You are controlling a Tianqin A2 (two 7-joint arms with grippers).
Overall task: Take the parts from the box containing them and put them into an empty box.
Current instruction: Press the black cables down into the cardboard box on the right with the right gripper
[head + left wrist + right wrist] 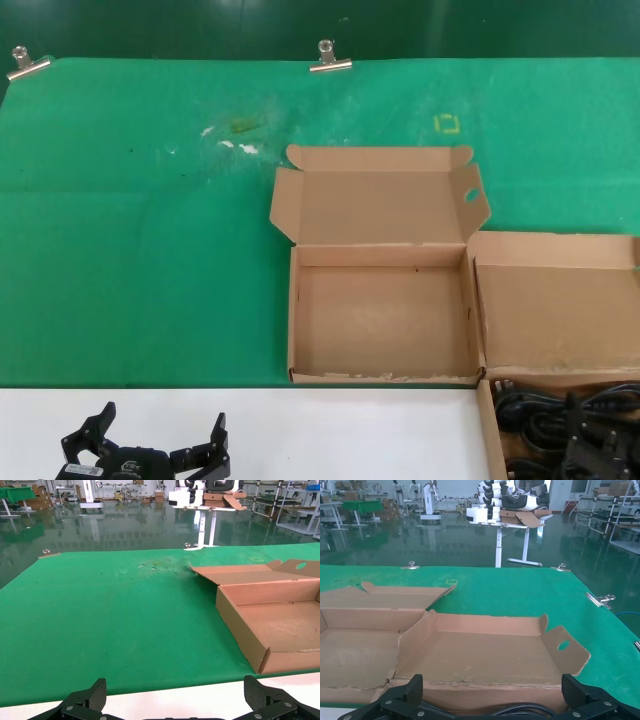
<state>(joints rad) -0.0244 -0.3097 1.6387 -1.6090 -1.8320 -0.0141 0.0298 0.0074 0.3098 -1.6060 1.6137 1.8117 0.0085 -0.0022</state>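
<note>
The empty box point(380, 375) lies open mid-table, its raised lid flap point(470, 195) pierced by a round hole; it also shows in the left wrist view point(240, 625) and the right wrist view point(355, 652). The box containing the parts point(555, 300) sits to its right, cut off by the picture's edge. Black looped cables point(535, 420) lie in it. In the right wrist view its lid point(485, 655) also has a holed flap point(570, 652). My right gripper point(600, 455) point(492, 695) is open just above the cables point(530, 711). My left gripper point(157, 435) point(175, 695) is open and empty over the white front strip.
A green mat point(140, 250) covers the table, held by metal clips point(329, 58) point(27, 63) at the far edge. A white strip point(300, 430) runs along the front. A small yellow square mark point(447, 123) and pale smudges point(235, 145) lie behind the boxes.
</note>
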